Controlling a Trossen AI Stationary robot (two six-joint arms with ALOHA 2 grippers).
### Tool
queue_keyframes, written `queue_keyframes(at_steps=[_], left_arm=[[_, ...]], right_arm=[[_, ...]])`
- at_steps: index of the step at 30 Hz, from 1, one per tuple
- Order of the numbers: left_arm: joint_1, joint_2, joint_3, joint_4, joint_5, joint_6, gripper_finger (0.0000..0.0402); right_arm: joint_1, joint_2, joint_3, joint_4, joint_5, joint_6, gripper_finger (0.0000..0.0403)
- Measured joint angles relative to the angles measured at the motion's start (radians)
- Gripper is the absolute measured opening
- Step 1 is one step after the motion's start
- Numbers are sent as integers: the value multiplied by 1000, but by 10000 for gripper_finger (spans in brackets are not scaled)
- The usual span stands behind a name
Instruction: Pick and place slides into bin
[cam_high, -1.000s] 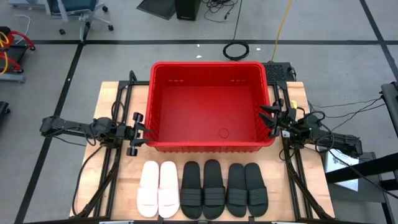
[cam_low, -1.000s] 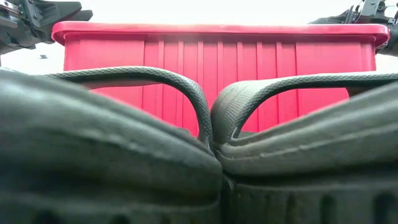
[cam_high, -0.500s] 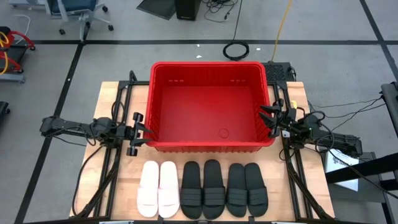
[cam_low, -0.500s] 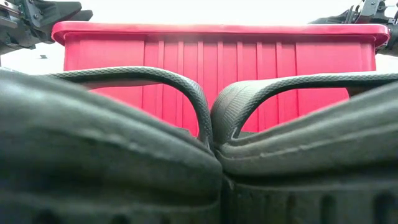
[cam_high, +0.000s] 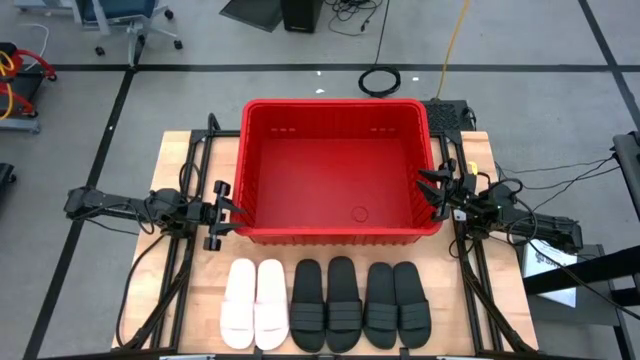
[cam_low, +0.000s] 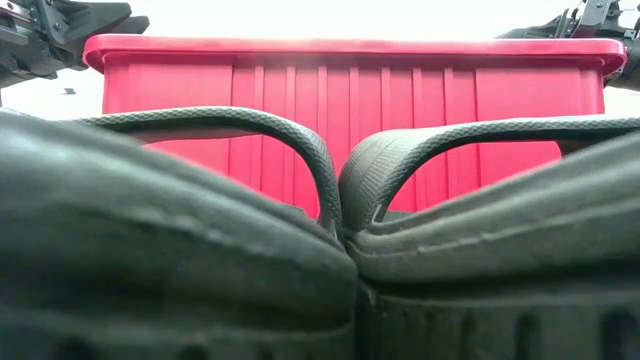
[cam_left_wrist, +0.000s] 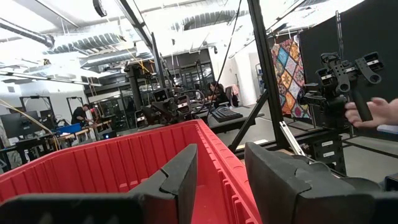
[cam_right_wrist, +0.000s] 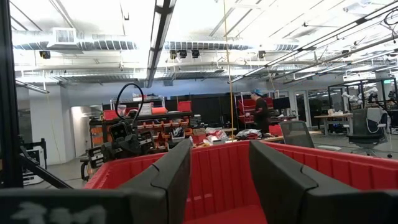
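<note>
Surface (cam_high: 195, 290): pale wood, carrying everything you need.

Bin (cam_high: 339, 232): red tub set at the far middle of the surface, nothing visible inside it. Task not yet started, by the look of it.

Slides: six in one row along the near edge, in front of the bin's near wall. Two white slides (cam_high: 255, 303) at the left end, four black slides (cam_high: 361, 303) filling the middle and right. Every long axis runs near-to-far, straps toward the near edge. They sit side by side, neighbours touching or almost so. In the low view two black ones crowd the lens with the bin wall (cam_low: 350, 95) behind them.

Left gripper (cam_high: 228, 212): level with the bin's left near corner, just outside the rim, fingers (cam_left_wrist: 180, 177) apart at a moderate gap, holding nothing.

Right gripper (cam_high: 432, 190): at the bin's right rim, fingers (cam_right_wrist: 168, 174) likewise apart and empty.

Key relation for you: the row lies toward the near edge from both grippers, below the bin's near wall. The left gripper is nearer the white pair; the right gripper is nearer the rightmost black slides. Judgement: either arm must swing back toward the near edge and turn its fingers across the strap, since tight spacing leaves little room between soles.

A person's hand (cam_left_wrist: 373, 113) shows in the room beyond, well off the surface.
</note>
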Motion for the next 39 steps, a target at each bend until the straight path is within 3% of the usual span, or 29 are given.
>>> queue_keyframes(at_steps=[39], left_arm=[[0, 0, 0, 5, -9, -50, 141]], right_arm=[[0, 0, 0, 0, 0, 37, 151]])
